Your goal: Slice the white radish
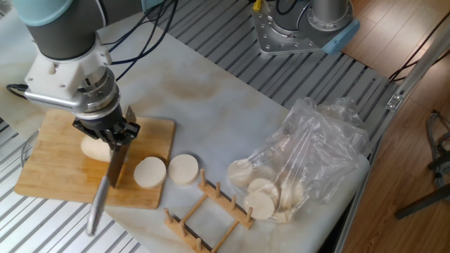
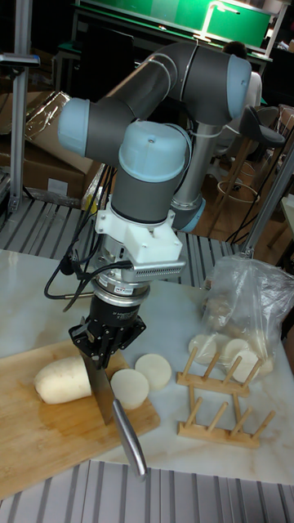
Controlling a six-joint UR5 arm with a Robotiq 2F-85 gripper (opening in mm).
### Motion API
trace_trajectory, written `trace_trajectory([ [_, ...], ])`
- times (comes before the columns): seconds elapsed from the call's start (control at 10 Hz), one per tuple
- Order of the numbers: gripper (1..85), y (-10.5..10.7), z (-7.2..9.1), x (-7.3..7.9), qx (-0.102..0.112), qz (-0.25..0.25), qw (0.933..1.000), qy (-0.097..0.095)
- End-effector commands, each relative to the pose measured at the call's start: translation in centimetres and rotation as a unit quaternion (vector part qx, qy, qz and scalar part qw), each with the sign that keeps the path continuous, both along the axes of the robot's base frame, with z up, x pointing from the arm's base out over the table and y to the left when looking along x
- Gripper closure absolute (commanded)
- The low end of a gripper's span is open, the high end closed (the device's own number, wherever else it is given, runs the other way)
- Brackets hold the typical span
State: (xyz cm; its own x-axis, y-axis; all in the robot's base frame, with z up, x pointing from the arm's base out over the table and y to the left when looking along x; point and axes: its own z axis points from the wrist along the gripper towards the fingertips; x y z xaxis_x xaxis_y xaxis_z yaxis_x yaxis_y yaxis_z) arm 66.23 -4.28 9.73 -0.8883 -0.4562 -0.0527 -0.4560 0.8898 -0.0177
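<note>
The white radish (image 1: pixel 91 150) (image 2: pixel 62 381) lies on the wooden cutting board (image 1: pixel 49 172) (image 2: pixel 49 429), its right end hidden behind the knife in the fixed view. My gripper (image 1: pixel 107 135) (image 2: pixel 101 350) hangs over that right end, shut on a knife (image 1: pixel 114 167) (image 2: pixel 103 394). The blade points down at the board just right of the radish, and the metal handle (image 1: pixel 96 209) (image 2: pixel 131 440) sticks out past the board's front edge. Two round slices lie flat to the right: one (image 1: pixel 150 172) (image 2: pixel 129 387) on the board's corner, the other (image 1: pixel 183 169) (image 2: pixel 153 369) on the white mat.
A wooden peg rack (image 1: pixel 208 209) (image 2: pixel 220 400) stands right of the slices. Further right, a clear plastic bag (image 1: pixel 309 151) (image 2: pixel 245 306) holds pale round slices. My own arm's base (image 1: pixel 302 28) sits at the back. Cables trail behind my arm.
</note>
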Motion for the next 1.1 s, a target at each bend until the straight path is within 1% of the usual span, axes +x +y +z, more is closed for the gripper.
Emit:
trace_trajectory([
  [0.0,69.0,0.3,-0.24,0.01,0.008,0.001,1.0,0.0],
  [0.3,69.0,0.07,-0.14,0.16,0.005,0.004,1.0,-0.002],
  [0.6,69.0,-0.2,0.19,0.71,0.002,0.007,1.0,-0.003],
  [0.7,69.0,-0.41,0.15,0.88,-0.003,0.007,1.0,-0.003],
  [0.8,69.0,-0.68,0.11,0.89,-0.009,0.004,1.0,0.0],
  [0.9,69.3,-0.4,-0.03,0.7,-0.006,0.001,1.0,0.005],
  [1.0,69.3,-0.2,-0.25,0.79,-0.007,0.0,1.0,0.006],
])
